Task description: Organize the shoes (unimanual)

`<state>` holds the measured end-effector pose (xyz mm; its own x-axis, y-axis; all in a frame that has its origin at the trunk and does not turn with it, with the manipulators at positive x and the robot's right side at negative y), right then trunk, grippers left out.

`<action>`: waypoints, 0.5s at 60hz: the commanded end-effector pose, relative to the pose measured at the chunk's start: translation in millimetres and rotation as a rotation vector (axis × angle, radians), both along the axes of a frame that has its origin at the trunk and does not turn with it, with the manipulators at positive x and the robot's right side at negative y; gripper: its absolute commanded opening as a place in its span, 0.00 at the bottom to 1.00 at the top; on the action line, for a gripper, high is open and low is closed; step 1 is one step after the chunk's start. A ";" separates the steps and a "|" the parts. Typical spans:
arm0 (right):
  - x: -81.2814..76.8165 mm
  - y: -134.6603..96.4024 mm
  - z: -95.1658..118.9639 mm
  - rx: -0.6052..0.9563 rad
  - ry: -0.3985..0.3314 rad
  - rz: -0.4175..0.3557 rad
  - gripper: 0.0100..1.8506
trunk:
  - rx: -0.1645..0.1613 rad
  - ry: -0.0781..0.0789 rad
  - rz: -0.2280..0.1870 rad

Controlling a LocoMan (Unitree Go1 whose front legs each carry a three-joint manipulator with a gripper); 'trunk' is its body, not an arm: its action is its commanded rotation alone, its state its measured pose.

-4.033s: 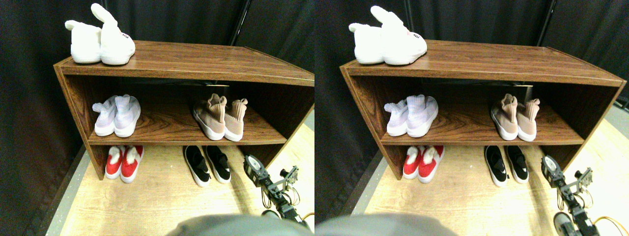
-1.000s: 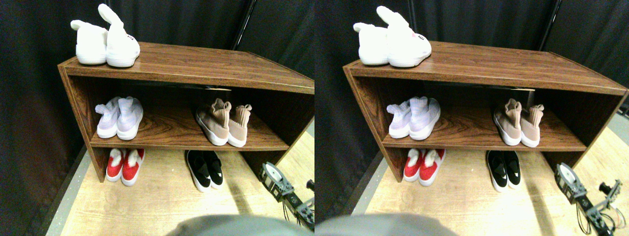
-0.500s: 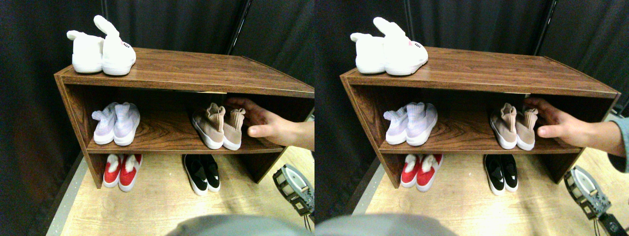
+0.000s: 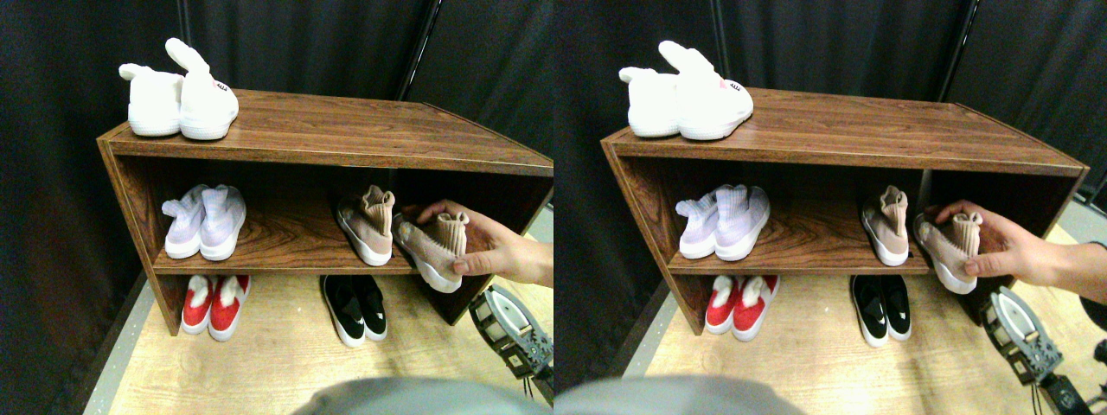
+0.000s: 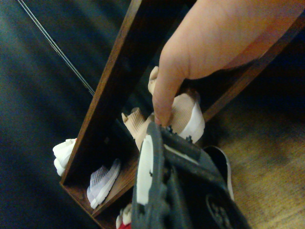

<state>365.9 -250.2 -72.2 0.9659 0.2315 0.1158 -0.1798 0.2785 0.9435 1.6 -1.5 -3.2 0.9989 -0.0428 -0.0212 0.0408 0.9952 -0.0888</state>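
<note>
Left tan sneaker [image 4: 367, 226] upright on the middle shelf [image 4: 285, 226]. Black slip-ons [image 4: 355, 306] side by side on the floor beneath. Right tan sneaker [image 4: 431, 249] tilted off the shelf edge, gripped by a person's hand [image 4: 489, 249] reaching in from the right, thumb on the heel. Claw [image 4: 512, 327] low at lower right, apart from the shoes; spread or pressed together, cannot tell.

One tan sneaker [image 4: 367, 226] shelved, its mate [image 4: 430, 249] tilted off-edge; black slip-ons [image 4: 355, 296] seemingly floor-level.
</note>
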 end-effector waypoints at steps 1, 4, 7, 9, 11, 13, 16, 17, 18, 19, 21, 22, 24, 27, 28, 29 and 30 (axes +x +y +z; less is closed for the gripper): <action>1.0 3.1 3.4 0.017 -0.031 0.005 0.03 | -0.010 -0.008 0.005; 2.6 2.7 1.2 0.035 -0.023 0.000 0.03 | -0.010 -0.008 0.005; 3.9 3.3 0.0 0.034 -0.013 0.013 0.03 | -0.009 -0.009 0.003; 4.5 3.5 -0.7 0.038 -0.011 0.020 0.03 | -0.009 -0.009 0.003; 4.6 4.6 -1.7 0.048 -0.004 0.007 0.03 | -0.008 -0.009 0.003; 5.1 5.0 -2.4 0.046 0.004 0.008 0.03 | -0.008 -0.009 0.003; 5.9 5.1 -3.2 0.041 0.004 0.004 0.03 | -0.010 -0.009 0.006; 6.2 5.1 -3.5 0.038 0.002 0.002 0.03 | -0.010 -0.009 0.006; 6.5 5.0 -3.6 0.036 0.002 0.000 0.03 | -0.010 -0.009 0.006; 6.5 5.0 -3.6 0.036 0.002 0.000 0.03 | -0.010 -0.009 0.006; 6.6 5.0 -3.5 0.035 0.003 0.001 0.03 | -0.010 -0.006 0.007; 6.9 4.9 -3.4 0.035 0.003 0.004 0.03 | -0.010 -0.006 0.007; 7.0 4.6 -3.4 0.036 0.004 0.004 0.03 | -0.010 -0.006 0.007; 6.9 4.4 -3.6 0.043 0.003 0.000 0.03 | -0.010 -0.006 0.007; 6.8 4.4 -3.8 0.043 -0.001 -0.002 0.03 | -0.010 -0.006 0.007; 6.6 4.4 -3.7 0.045 -0.001 -0.001 0.03 | -0.010 -0.006 0.007; 6.4 4.5 -3.3 0.047 0.002 0.001 0.03 | -0.010 -0.006 0.007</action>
